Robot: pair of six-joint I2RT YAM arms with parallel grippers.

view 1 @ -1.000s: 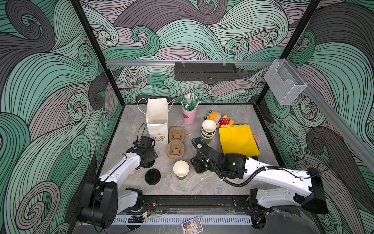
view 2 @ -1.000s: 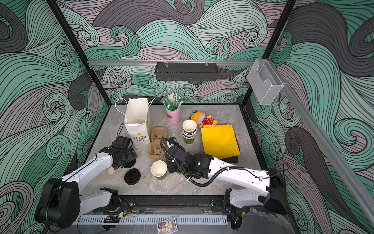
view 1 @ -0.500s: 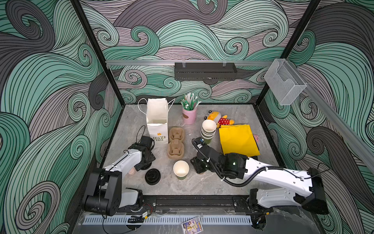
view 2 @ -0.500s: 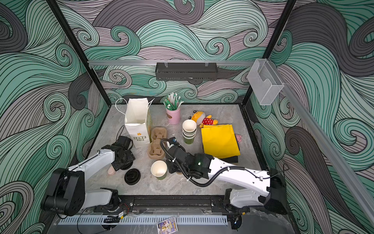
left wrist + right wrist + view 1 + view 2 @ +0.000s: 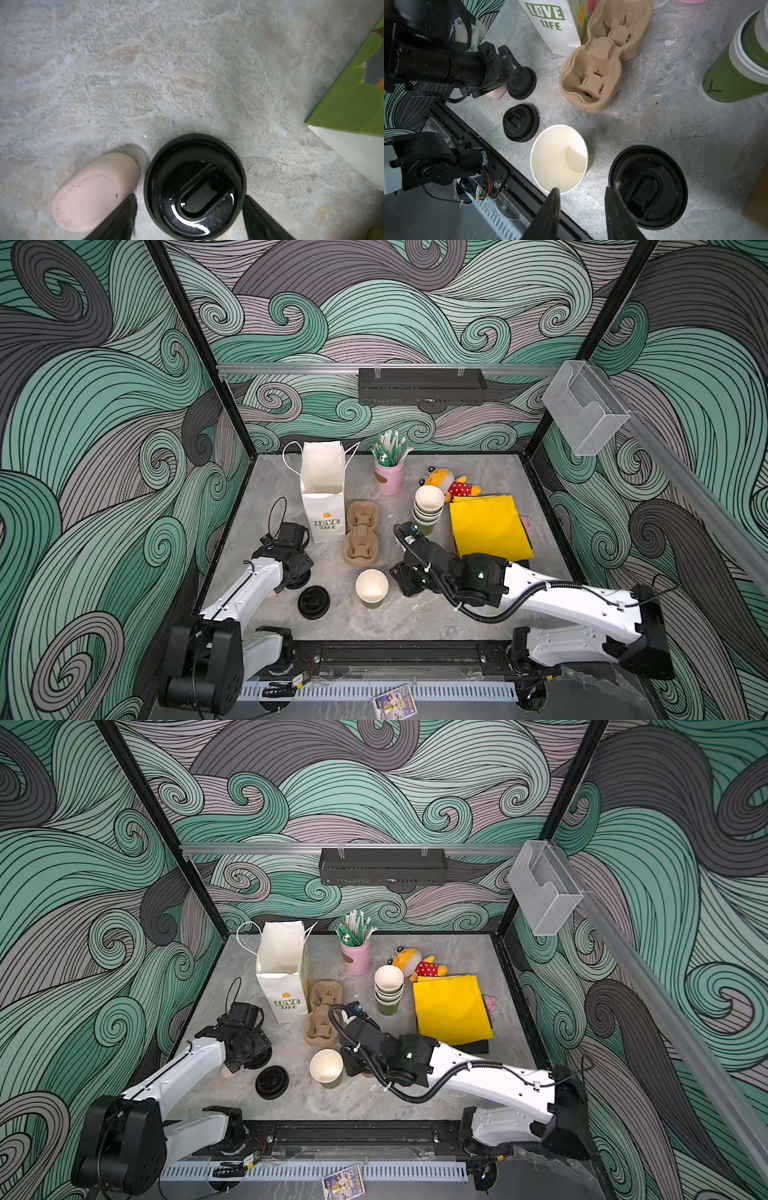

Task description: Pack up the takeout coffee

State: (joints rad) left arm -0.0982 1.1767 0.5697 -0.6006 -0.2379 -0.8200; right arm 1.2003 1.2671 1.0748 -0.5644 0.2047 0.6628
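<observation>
Left gripper (image 5: 188, 197) dropped over lid (image 5: 194, 182), jaws wide and straddling it, not clamped yet; open green cup (image 5: 371, 588) sits to its right

My left fingers (image 5: 120, 222) cut off at frame edge, lid (image 5: 194, 182) rim cropped, paper bag (image 5: 351, 99) mostly out of frame, card (image 5: 395, 705) print illegible.

Marble tabletop (image 5: 399, 1094) with coffee-packing gear, both arms low at the near edge.
White LOVE LIFE paper bag (image 5: 284, 977) stands far left, with the pulp cup carrier (image 5: 322, 1019) just to its right. Pink cup of stirrers (image 5: 356, 959) at far centre. Stack of lidless cups (image 5: 389, 988), plush toy (image 5: 415, 965) and yellow sheet (image 5: 451, 1009) on the right. Near centre is the open green cup (image 5: 326, 1068), loose black lid (image 5: 272, 1082) to its left. Left gripper (image 5: 249, 1058) is low, just beyond that lid, jaws hidden. Right gripper (image 5: 355, 1067) sits just right of the open cup.
</observation>
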